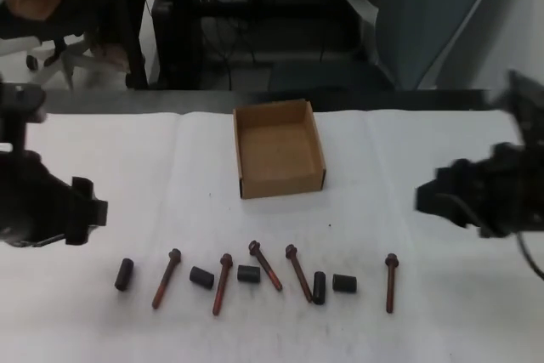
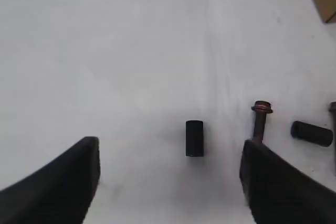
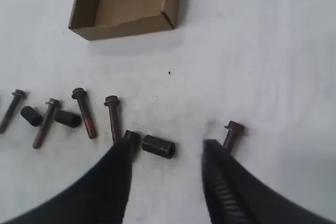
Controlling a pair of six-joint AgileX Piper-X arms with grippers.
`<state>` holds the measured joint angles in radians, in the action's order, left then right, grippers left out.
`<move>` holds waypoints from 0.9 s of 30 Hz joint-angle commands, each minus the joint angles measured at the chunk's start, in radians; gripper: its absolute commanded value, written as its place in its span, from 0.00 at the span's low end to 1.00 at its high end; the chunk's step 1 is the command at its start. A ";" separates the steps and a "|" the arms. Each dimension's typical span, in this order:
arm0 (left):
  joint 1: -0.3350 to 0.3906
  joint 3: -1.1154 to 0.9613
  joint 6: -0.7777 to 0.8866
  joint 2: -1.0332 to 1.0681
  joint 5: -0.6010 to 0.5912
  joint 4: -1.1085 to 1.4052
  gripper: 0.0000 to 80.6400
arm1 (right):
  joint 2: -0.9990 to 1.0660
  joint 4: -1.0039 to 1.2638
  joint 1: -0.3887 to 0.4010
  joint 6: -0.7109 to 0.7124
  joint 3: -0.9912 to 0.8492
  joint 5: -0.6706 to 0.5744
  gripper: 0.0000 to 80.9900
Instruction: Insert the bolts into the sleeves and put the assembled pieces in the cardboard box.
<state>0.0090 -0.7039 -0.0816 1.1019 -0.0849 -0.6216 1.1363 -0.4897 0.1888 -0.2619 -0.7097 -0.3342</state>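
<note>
Several rusty bolts and short black sleeves lie in a row near the bench's front edge. The leftmost sleeve (image 1: 124, 274) and the rightmost bolt (image 1: 391, 282) end the row. The cardboard box (image 1: 279, 149) stands open behind them, mid-bench. My left gripper (image 1: 89, 210) hovers at the left, above the row; in the left wrist view it (image 2: 169, 150) is open, with a sleeve (image 2: 194, 138) and a bolt (image 2: 260, 121) on the bench beyond its fingers. My right gripper (image 1: 429, 197) hovers at the right; it (image 3: 167, 151) is open above a sleeve (image 3: 158, 146), with a bolt (image 3: 231, 134) beside one finger.
White cloth covers the bench (image 1: 425, 329). The box (image 3: 126, 1) has nothing inside. Office chairs and a dark floor lie beyond the far edge. Bare cloth lies between the box and the row of parts.
</note>
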 commanded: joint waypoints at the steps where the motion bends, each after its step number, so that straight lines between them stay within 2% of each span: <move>1: 0.005 -0.032 0.001 0.089 0.006 -0.008 0.87 | 0.150 -0.009 0.032 0.009 -0.074 0.018 0.51; 9: 0.030 -0.051 -0.015 0.298 -0.011 -0.002 0.87 | 0.425 -0.037 0.065 0.009 -0.170 0.158 0.51; 15: 0.118 -0.051 -0.026 0.366 0.042 0.041 0.87 | 0.497 -0.020 0.074 -0.006 -0.170 0.179 0.51; 19: 0.170 -0.051 -0.039 0.418 0.085 0.121 0.87 | 0.510 -0.026 0.088 -0.007 -0.170 0.242 0.51; 27: 0.184 -0.094 -0.020 0.550 0.106 0.128 0.87 | 0.536 -0.029 0.123 -0.007 -0.170 0.359 0.51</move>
<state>0.1885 -0.7785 -0.1110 1.6269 0.0000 -0.4936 1.6590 -0.5173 0.3016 -0.2689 -0.8719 0.0000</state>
